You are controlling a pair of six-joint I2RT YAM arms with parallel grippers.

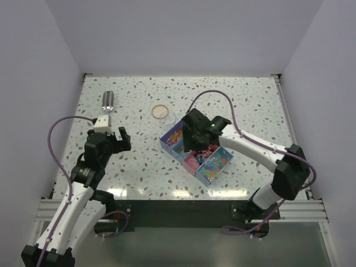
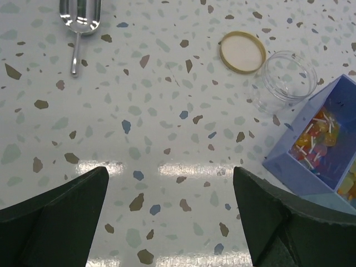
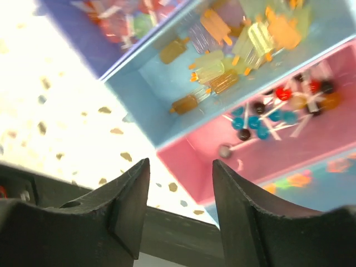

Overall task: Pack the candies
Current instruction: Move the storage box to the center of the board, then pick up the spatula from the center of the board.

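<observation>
The candies lie in a compartment box (image 1: 167, 146): orange-amber ones (image 3: 214, 67) in a light blue compartment, red, dark and blue ball-shaped ones on sticks (image 3: 278, 108) in a pink compartment (image 3: 189, 167), and mixed ones (image 2: 314, 139) in a dark blue compartment (image 2: 334, 105). My right gripper (image 3: 181, 186) is open and empty, hovering over the near corner of the pink compartment; in the top view it (image 1: 196, 143) is above the box. My left gripper (image 2: 169, 217) is open and empty over bare table, left of the box (image 1: 124, 139).
A metal scoop (image 2: 80, 19) lies at the far left (image 1: 107, 100). A tan lid (image 2: 243, 52) lies flat beside an open clear round jar (image 2: 287, 75), just behind the box. The table's near edge, a dark rail (image 3: 167, 233), runs well in front of the right gripper.
</observation>
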